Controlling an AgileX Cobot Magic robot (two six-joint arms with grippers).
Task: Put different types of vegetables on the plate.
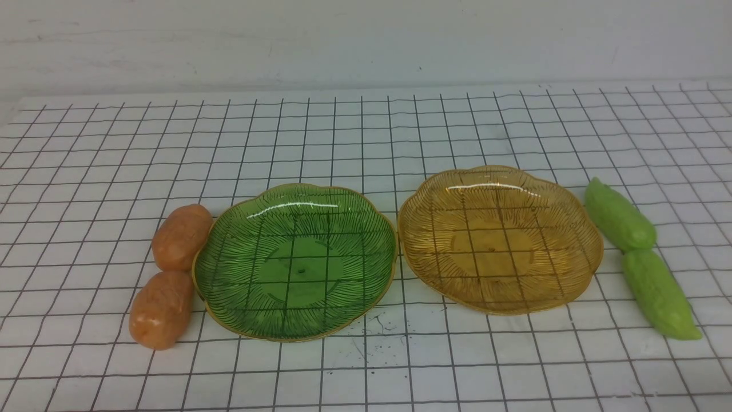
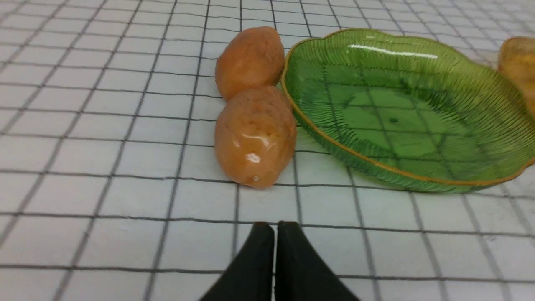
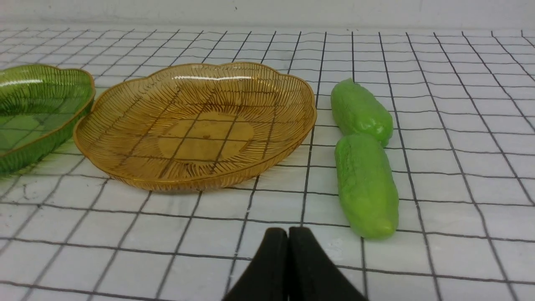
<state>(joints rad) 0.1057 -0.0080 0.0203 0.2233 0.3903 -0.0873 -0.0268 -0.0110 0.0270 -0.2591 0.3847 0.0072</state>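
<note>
Vegetables lie off both plates in the front view: far potato (image 1: 182,237) and near potato (image 1: 162,309) just left of the green plate (image 1: 229,297), far cucumber (image 1: 619,215) and near cucumber (image 1: 657,293) right of the amber plate (image 1: 434,274) on the tabletop (image 1: 366,131). In the left wrist view my left fingers (image 2: 271,238) are pressed together, empty, near the near potato. In the right wrist view my right fingers (image 3: 285,240) are likewise together, near the near cucumber.

Left claw (image 2: 275,226), matte black, twin wedges tapering to rounded tips, right claw (image 3: 288,231), same smooth black shape
</note>
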